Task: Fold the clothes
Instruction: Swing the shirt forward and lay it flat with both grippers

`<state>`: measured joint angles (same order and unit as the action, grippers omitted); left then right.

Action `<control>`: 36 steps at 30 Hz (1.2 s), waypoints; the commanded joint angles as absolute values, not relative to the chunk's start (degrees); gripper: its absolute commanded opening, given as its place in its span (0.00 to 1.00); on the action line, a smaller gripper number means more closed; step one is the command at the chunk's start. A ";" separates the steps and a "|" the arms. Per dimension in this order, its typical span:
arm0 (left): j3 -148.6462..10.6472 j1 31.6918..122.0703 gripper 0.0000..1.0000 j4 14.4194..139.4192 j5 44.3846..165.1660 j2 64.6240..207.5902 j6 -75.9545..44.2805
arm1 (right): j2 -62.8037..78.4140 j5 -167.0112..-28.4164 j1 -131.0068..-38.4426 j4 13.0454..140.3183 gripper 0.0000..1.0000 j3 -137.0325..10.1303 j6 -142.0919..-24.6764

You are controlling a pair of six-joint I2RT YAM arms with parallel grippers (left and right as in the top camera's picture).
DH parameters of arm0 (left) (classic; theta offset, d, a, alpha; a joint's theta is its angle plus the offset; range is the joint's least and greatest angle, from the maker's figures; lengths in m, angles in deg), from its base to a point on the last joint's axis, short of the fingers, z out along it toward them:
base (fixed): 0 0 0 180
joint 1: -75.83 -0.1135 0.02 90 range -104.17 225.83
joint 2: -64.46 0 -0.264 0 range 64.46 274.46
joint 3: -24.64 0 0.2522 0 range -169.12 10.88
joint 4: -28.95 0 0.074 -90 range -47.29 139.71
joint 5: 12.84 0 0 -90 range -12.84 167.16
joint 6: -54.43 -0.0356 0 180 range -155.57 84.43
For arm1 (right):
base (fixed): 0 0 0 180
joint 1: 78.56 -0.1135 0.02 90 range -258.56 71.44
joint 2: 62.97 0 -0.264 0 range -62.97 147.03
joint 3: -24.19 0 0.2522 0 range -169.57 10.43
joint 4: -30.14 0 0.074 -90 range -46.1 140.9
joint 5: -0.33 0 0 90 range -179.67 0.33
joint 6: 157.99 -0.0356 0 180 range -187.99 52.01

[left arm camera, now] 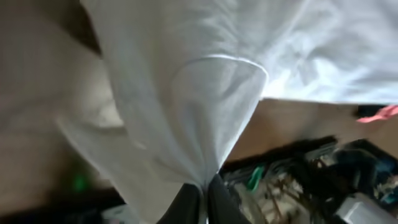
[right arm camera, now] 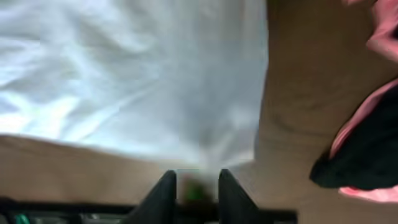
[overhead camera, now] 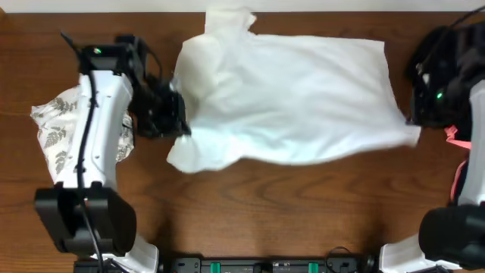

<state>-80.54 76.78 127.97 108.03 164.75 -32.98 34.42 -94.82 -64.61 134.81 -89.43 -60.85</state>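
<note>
the shirt (overhead camera: 303, 98) lies spread across the middle of the table (overhead camera: 250, 205), rumpled at its left end, with no neat fold made yet. the left gripper (left arm camera: 204, 200) is clamped tight on a bunch of its cloth. the right gripper (right arm camera: 198, 190) stands slightly parted at the shirt's right corner, gripping nothing that shows. a leaf-print garment (overhead camera: 57, 125) and a pink garment (overhead camera: 457, 163) lie crumpled at the sides, so most of the job looks left to do.

No legible text anywhere.

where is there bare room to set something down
The free strip of table runs along the near edge, below the white T-shirt. It is crowded on the left around the leaf-print garment and on the right around the pink garment.
</note>
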 commanded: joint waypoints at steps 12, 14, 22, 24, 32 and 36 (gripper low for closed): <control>-73.35 76.83 0.45 129.04 104.27 163.92 -34.51 | 34.33 -92.46 -64.71 129.54 0.18 -76.14 -60.61; -73.35 76.83 0.51 129.41 104.25 163.92 -34.51 | 34.33 -92.50 -64.71 129.24 0.18 -76.12 -60.61; -73.33 76.83 0.59 128.88 98.31 163.92 -34.45 | 34.33 -97.09 -64.78 124.10 0.15 -73.67 -60.59; -73.33 76.83 0.60 128.49 97.37 163.92 -34.21 | 34.35 -97.94 -64.82 122.26 0.15 -71.53 -60.61; -72.30 76.83 0.63 125.67 96.99 163.92 -34.21 | 34.35 -101.96 -66.44 110.77 0.11 -58.13 -60.65; -70.66 76.83 0.63 123.77 97.02 163.92 -33.97 | 34.33 -101.86 -67.01 104.47 0.11 -51.92 -62.12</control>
